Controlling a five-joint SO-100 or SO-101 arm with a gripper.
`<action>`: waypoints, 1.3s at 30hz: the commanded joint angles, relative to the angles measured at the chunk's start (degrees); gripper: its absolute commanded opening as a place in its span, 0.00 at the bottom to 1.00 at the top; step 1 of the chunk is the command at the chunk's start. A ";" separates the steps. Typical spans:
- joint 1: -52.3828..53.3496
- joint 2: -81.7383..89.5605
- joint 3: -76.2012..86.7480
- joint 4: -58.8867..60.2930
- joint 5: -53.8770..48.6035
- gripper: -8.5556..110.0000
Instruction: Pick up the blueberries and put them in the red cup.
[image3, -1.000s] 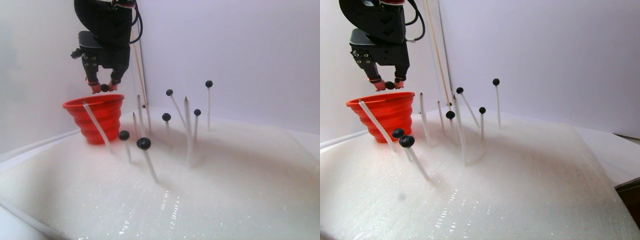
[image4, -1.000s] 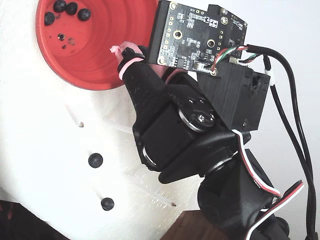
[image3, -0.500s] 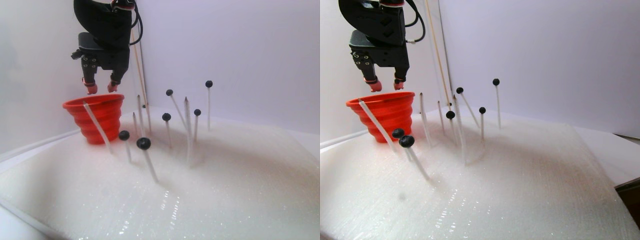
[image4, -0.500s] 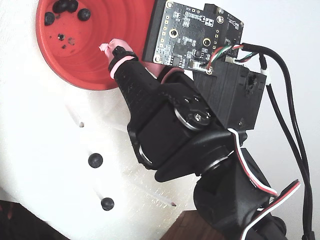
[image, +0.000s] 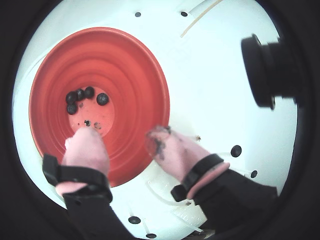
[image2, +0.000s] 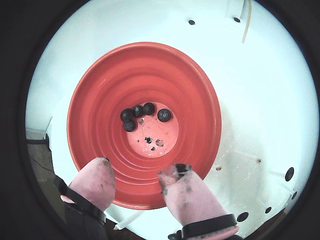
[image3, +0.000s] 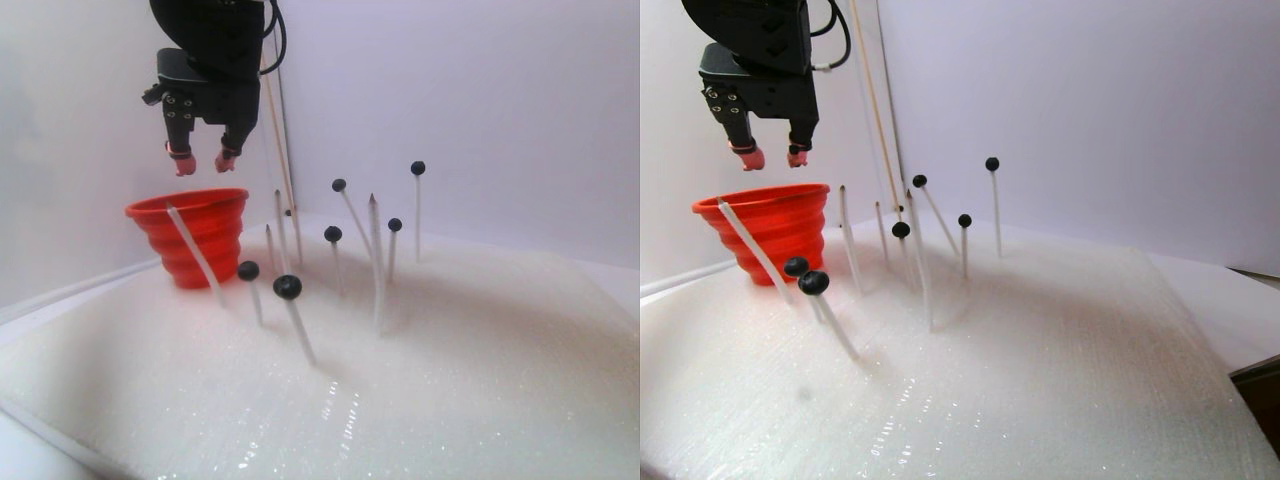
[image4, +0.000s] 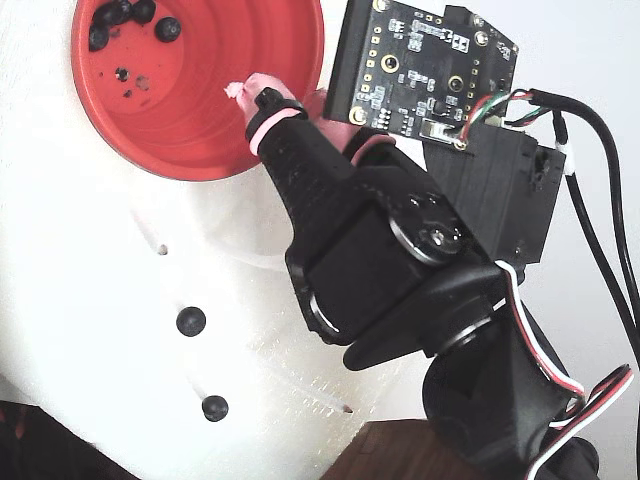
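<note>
white foam sheeting (image3: 450, 380) covers the table, with thin pale sticks (image3: 376, 262) standing in it in the stereo pair view. several sticks carry blueberries (image3: 288, 287) on their tips. the red cup (image3: 195, 235) stands at the far left of that view, beside the wall. the gripper (image3: 201, 160) hangs above the cup's rim, its pink-tipped fingers (image2: 95, 184) spread apart with nothing between them. in both wrist views five more blueberries (image2: 136, 114) (image: 82, 97) lie together on the cup's speckled base (image2: 155, 137).
</note>
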 joint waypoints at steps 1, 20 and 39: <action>-0.70 8.53 0.09 1.14 -0.09 0.22; 1.85 16.35 5.27 5.80 -1.41 0.21; 3.87 20.39 7.47 8.61 -2.81 0.21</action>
